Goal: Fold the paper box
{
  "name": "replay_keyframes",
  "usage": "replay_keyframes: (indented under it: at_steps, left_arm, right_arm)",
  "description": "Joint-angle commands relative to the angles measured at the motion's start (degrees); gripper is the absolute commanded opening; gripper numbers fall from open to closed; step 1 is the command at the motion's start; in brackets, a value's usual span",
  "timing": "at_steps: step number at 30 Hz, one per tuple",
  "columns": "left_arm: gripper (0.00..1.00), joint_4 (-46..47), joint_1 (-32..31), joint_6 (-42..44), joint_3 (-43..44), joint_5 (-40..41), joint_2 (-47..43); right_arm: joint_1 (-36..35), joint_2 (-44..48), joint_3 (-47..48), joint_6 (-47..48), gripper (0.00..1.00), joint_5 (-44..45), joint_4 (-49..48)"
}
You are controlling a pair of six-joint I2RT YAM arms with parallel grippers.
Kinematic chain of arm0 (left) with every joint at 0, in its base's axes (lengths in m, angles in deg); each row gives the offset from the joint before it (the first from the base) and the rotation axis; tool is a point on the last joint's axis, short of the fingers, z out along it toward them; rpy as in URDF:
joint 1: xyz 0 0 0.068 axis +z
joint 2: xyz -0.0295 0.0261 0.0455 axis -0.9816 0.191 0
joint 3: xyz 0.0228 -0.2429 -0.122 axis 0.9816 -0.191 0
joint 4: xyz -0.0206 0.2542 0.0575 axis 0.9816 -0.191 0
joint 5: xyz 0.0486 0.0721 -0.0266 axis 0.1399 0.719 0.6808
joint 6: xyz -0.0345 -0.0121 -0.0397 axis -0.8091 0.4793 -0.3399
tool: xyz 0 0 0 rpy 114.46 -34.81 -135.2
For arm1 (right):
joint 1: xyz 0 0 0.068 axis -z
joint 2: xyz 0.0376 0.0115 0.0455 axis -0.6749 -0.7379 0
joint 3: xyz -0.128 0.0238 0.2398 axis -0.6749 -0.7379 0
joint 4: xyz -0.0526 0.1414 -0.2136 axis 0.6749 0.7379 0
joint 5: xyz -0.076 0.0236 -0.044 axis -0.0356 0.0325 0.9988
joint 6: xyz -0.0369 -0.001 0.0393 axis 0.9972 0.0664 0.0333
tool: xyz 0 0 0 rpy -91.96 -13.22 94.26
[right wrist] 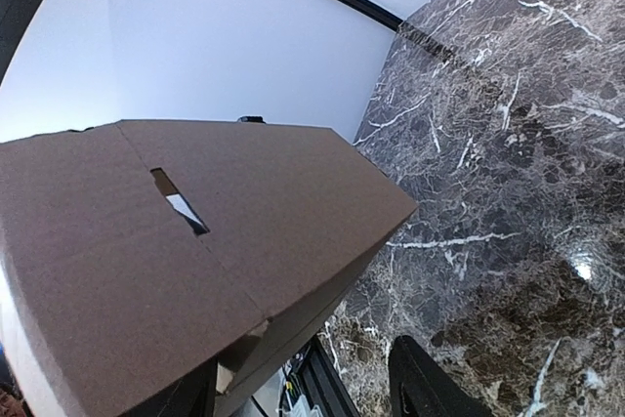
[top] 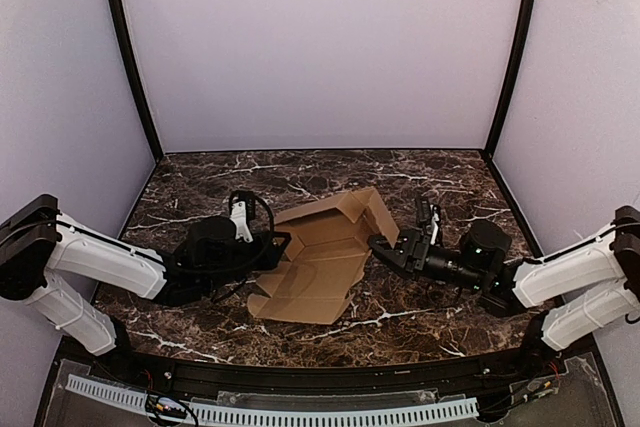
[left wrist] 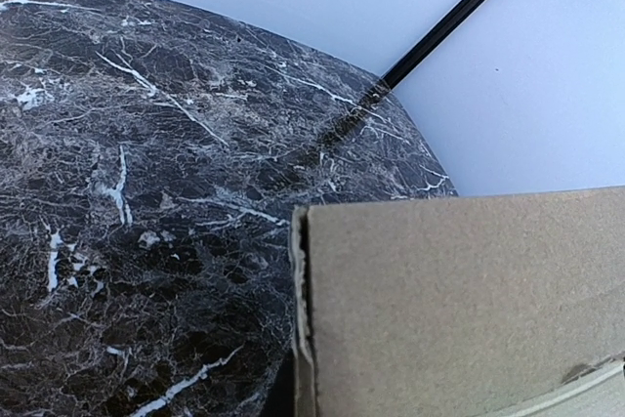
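The paper box is a brown cardboard sheet, partly folded, in the middle of the marble table, with its back right flap raised. My left gripper is at its left edge. In the left wrist view the cardboard fills the lower right and hides my fingers. My right gripper is at the box's right edge. In the right wrist view a slotted panel lies over the left jaw, and the right finger stands apart on bare table. The jaws stand wide, with the panel's edge between them.
The dark marble table is enclosed by pale walls at the back and sides, with black corner posts. A black rim runs along the near edge.
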Motion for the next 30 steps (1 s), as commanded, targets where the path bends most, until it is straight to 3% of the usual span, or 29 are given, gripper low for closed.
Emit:
replay_keyframes:
  at_steps: [1, 6, 10, 15, 19, 30]
  left_arm:
    - [0.00, 0.83, 0.81, -0.34, -1.22, 0.95, -1.05]
    - [0.00, 0.18, 1.43, 0.28, -1.73, 1.60, -2.47]
    - [0.00, -0.94, 1.55, 1.36, -2.16, 2.35, -3.83]
    - [0.00, -2.66, 1.61, 3.77, -1.72, 2.45, -4.89]
    - [0.00, -3.62, 1.73, 5.46, -1.43, 1.74, -5.14]
    - [0.00, -5.57, 1.72, 8.59, -1.56, -0.04, -6.65]
  right_arm:
    - [-0.22, 4.01, -1.96, 3.84, 0.60, -0.30, 4.85]
    - [-0.22, 11.06, -4.38, 6.85, 0.61, 1.08, 12.79]
    - [-0.22, 19.09, -3.75, 11.99, 0.61, 3.19, 26.00]
    - [-0.22, 30.77, 1.51, 21.48, 0.62, 8.93, 46.35]
    - [-0.13, 36.24, 6.53, 29.24, 0.61, 10.74, 54.39]
    - [0.01, 26.07, 24.46, 46.17, 0.60, 1.01, 64.58]
